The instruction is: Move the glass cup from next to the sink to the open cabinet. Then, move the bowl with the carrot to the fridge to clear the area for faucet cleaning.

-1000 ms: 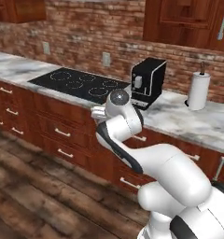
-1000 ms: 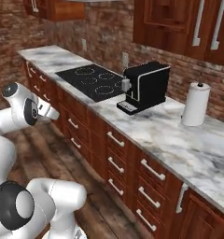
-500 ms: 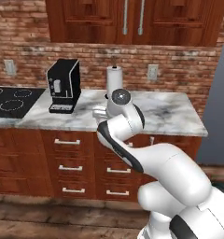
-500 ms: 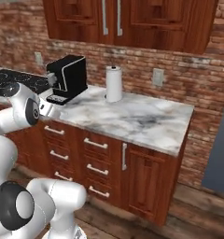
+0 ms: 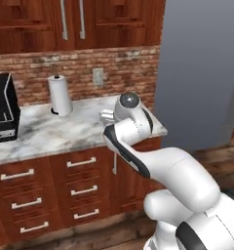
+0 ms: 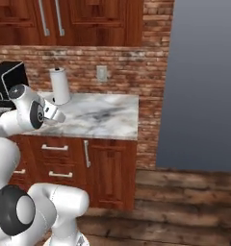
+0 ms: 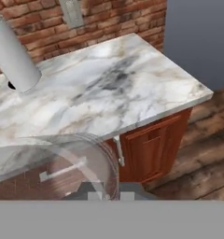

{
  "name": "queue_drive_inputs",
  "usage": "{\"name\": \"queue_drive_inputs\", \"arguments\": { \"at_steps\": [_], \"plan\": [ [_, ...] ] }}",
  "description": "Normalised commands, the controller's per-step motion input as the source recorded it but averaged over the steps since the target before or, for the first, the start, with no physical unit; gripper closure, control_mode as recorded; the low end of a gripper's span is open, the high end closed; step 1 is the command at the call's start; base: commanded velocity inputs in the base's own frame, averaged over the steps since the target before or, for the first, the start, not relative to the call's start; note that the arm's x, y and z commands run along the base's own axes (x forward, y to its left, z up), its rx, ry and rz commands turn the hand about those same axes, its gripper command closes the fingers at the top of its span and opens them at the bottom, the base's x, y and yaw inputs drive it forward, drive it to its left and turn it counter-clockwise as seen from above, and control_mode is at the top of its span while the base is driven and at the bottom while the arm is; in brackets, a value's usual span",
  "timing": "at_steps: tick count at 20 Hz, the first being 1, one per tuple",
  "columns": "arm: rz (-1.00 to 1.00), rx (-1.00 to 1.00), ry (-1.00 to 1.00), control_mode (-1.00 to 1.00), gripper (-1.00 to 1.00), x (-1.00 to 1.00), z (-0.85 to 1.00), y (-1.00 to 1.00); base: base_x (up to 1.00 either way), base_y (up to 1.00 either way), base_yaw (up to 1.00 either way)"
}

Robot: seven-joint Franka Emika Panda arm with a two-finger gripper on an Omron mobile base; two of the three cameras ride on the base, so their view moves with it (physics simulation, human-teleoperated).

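The pincer (image 7: 107, 195) at the bottom of the hand view is clamped on the glass cup (image 7: 62, 163), carried in front of the marble worktop (image 7: 109, 88), so the cup-to-cabinet step is in hand, and next I'd judge it must find the open cabinet.

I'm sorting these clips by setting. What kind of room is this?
A home kitchen, rendered: a marble counter over wooden drawers, a paper towel roll against a brick wall, and a tall grey blank area beside the counter.
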Motion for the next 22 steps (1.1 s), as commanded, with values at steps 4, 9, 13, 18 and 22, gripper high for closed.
{"name": "queue_drive_inputs", "arguments": {
  "at_steps": [4, 9, 13, 18, 22],
  "plan": [
    [0.00, 0.00, 0.00, 1.00, 1.00, 0.00, 0.00, 0.00, 0.00, -0.13, -0.61],
    [0.00, 0.00, 0.00, 1.00, 1.00, 0.00, 0.00, 0.00, 0.00, -0.14, -0.87],
    [0.00, 0.00, 0.00, 1.00, 1.00, 0.00, 0.00, 0.00, 0.00, 0.00, -1.00],
    [0.00, 0.00, 0.00, 1.00, 1.00, 0.00, 0.00, 0.00, 0.00, 0.00, -1.00],
    [0.00, 0.00, 0.00, 1.00, 1.00, 0.00, 0.00, 0.00, 0.00, -0.08, -0.94]
  ]
}}
